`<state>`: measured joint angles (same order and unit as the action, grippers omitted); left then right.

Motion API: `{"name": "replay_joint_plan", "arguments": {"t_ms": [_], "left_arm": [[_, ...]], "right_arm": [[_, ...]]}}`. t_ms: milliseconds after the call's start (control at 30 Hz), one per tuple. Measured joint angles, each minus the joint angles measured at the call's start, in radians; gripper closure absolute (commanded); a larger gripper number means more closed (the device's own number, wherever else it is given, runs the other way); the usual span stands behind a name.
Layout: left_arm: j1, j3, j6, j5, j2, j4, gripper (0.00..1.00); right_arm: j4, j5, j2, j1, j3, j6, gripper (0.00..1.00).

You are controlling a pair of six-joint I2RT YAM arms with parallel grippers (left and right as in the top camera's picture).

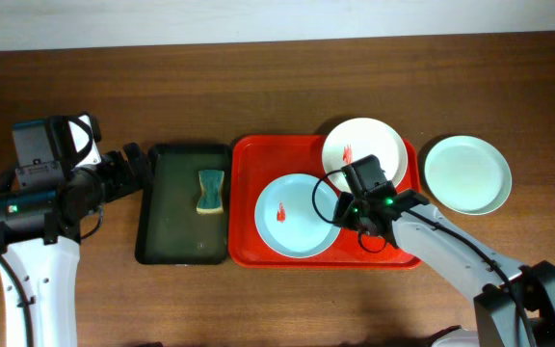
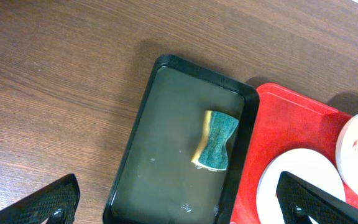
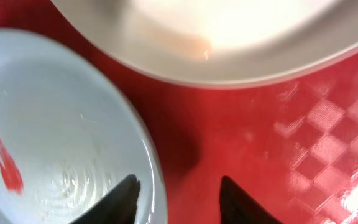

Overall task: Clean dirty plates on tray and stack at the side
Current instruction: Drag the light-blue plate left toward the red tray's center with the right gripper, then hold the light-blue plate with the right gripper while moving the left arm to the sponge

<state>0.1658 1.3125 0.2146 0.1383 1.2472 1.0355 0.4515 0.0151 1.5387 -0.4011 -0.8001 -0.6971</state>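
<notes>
Straddling the rim of the smeared mint plate [image 1: 295,217] on the red tray [image 1: 243,193], right of table centre, the right end effector [image 3: 182,196] is noted part-open, empty. Likely risk: with a shallow bite, plate slipped against the white plate [image 1: 364,140]. Left end effector [image 1: 135,164]: wide, empty.

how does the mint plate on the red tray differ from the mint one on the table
Place: the tray plate lies in the red tray; the table plate sits on the table beside it. State: the tray plate has a red smear; the table plate looks clean. Both are round, shallow, pale mint.
</notes>
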Motion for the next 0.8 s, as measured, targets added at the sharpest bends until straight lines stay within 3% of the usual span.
{"name": "replay_joint_plan", "arguments": {"t_ms": [100,133,200,800], "left_arm": [[0.000,0.000,0.000,0.000,0.000,0.000,0.01],[0.000,0.000,0.000,0.000,0.000,0.000,0.01],[0.000,0.000,0.000,0.000,0.000,0.000,0.01],[0.000,0.000,0.000,0.000,0.000,-0.011,0.01]], "right_arm": [[-0.068,-0.019,0.024,0.000,0.000,0.045,0.62],[-0.073,-0.019,0.048,0.000,0.000,0.067,0.70],[-0.086,-0.022,0.091,0.000,0.000,0.109,0.96],[-0.074,0.081,0.094,-0.001,0.000,0.042,0.96]]}}
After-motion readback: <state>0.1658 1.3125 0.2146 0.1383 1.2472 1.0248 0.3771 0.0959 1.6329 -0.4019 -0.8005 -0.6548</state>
